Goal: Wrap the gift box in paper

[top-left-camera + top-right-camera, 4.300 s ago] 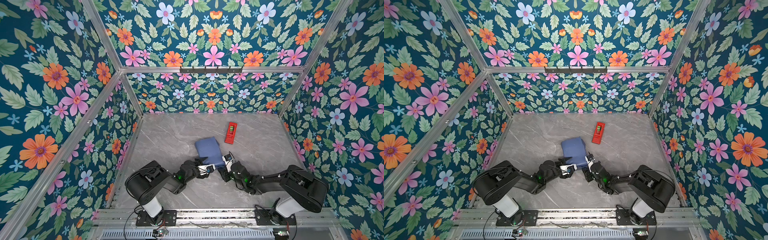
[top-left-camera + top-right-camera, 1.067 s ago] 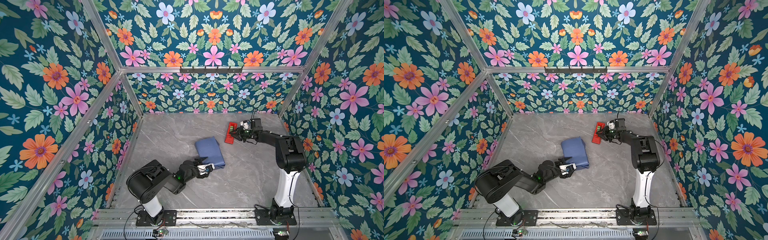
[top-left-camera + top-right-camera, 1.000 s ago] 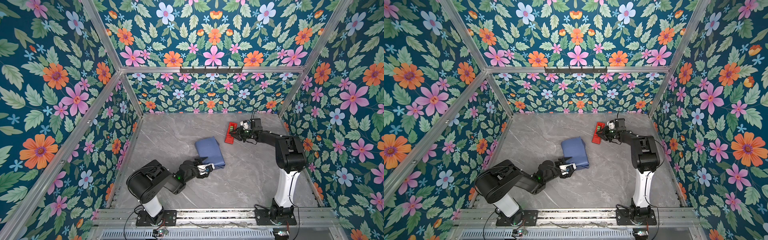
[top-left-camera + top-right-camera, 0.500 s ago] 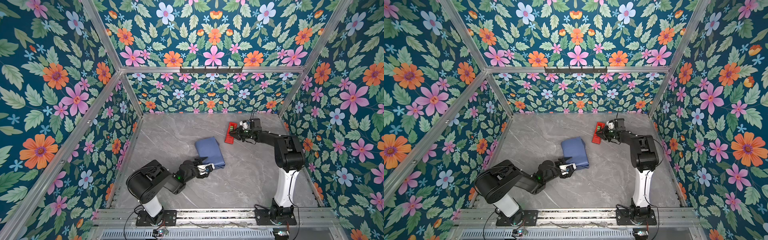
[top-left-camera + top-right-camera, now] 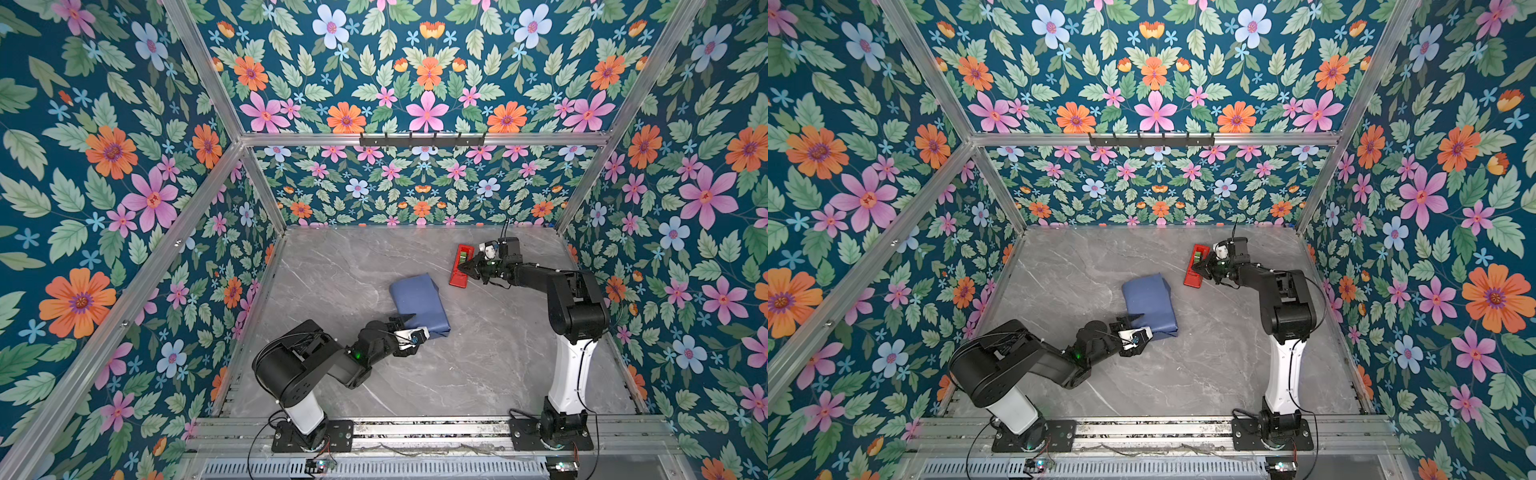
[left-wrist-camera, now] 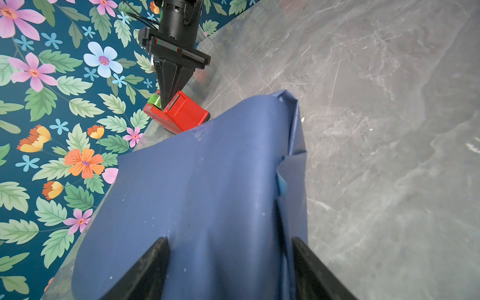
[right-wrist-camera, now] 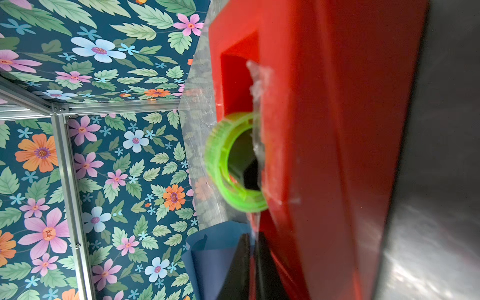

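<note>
On the grey marble table (image 5: 478,374), in both top views, the slate-blue paper sheet (image 5: 419,299) (image 5: 1148,299) covers the gift box (no green shows). Left wrist view: the left gripper (image 6: 228,241) grasps this bundle's near end; the far end looks untucked. Right wrist view: the right gripper (image 7: 253,244) is clenched at the red plastic tape dispenser (image 7: 324,130); taping seems left to do.

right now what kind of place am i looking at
Probably a robot test cell: a left arm and a right arm stand bolted to a metal rail, flowered panels fill a metal frame, and blue paper and a red tape dispenser lie on the table.
</note>
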Controlling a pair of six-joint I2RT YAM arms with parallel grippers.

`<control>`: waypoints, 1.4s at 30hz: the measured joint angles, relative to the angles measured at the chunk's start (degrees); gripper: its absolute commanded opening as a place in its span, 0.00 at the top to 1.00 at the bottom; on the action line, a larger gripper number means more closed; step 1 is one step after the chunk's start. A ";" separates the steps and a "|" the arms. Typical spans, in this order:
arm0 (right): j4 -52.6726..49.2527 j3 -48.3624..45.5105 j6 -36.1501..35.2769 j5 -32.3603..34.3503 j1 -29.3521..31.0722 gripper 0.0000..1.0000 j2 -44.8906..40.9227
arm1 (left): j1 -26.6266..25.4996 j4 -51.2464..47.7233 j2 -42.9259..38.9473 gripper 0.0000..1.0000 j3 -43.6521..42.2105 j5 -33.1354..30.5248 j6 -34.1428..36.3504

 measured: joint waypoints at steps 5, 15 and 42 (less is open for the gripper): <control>2.32 -0.70 2.84 -0.39 0.02 1.00 -0.24 | 0.00 -0.02 0.00 0.26 0.02 0.00 0.00; 10.80 -3.91 9.60 -1.03 0.00 1.00 -1.84 | 0.00 -0.13 -0.04 0.26 0.02 0.00 0.00; 21.62 -21.79 13.11 2.23 4.50 1.00 -10.93 | 0.00 -0.35 -0.17 0.26 0.09 0.00 0.00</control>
